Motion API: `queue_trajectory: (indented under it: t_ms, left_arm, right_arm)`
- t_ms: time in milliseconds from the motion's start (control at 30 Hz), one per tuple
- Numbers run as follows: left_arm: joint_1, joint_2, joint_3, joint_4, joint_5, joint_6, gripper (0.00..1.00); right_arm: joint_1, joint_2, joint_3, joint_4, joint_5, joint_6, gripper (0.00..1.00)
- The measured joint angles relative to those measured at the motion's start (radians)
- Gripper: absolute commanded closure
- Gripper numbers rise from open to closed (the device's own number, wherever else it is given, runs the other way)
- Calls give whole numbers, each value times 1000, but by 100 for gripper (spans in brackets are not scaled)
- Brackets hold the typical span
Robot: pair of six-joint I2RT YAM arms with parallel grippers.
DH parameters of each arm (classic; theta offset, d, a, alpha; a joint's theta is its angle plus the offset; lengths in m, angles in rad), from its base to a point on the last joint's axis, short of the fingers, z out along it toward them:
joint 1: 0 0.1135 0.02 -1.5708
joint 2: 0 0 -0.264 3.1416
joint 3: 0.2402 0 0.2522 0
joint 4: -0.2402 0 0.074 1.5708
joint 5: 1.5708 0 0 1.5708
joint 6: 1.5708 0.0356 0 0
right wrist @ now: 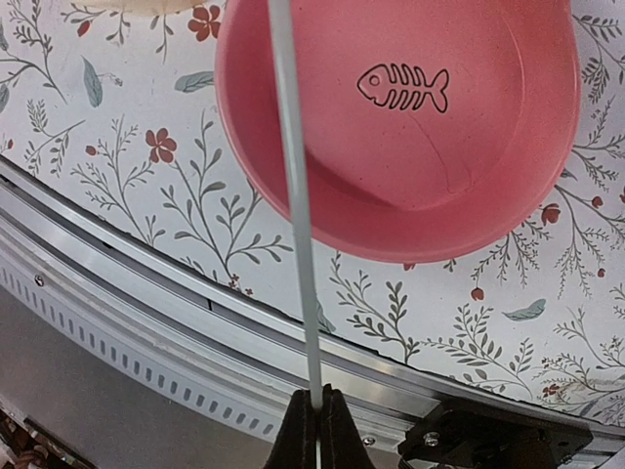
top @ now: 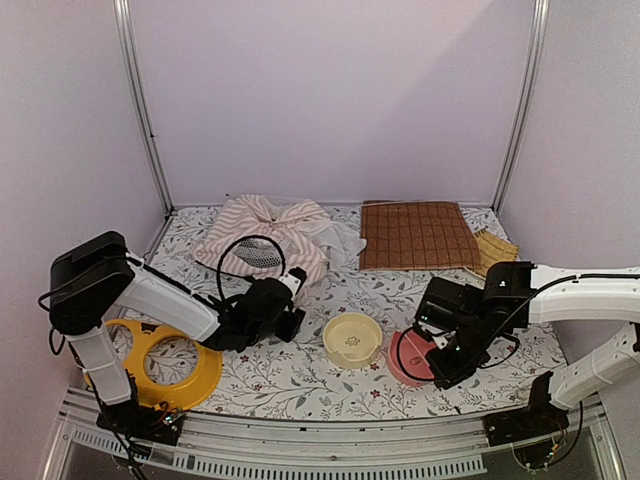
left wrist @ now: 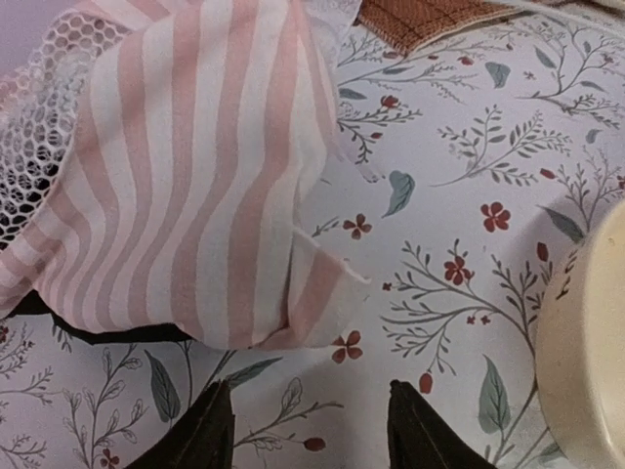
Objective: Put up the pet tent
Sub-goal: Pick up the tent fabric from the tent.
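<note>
Right pincer (right wrist: 314, 393) tight on tent pole (right wrist: 296, 195)

Pet tent (left wrist: 195, 166) pink-white striped; pole (right wrist: 293, 195) grey; bowl (right wrist: 420, 147) pink.

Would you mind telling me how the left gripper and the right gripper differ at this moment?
The left gripper has its fingers apart and empty; the right gripper has its fingers shut on a thin pole. The left gripper faces the striped tent without touching it; the right gripper is above the pink bowl. Both have dark fingers.
</note>
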Motion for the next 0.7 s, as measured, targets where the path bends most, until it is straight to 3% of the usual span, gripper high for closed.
queue_trajectory:
  t_ms: [233, 567, 633, 700]
  left_arm:
    - [-2, 93, 92, 10, -101, 45, 47]
    - [-27, 163, 90, 51, -202, 71, 46]
    - [-28, 181, 84, 90, -228, 79, 50]
    - [-28, 196, 80, 129, -248, 90, 64]
  right_arm:
    - [1, -8, 10, -3, 0, 0, 100]
    - [10, -38, 13, -6, -1, 8, 100]
    - [13, -44, 13, -8, -1, 11, 100]
    - [13, -50, 13, -10, -1, 13, 100]
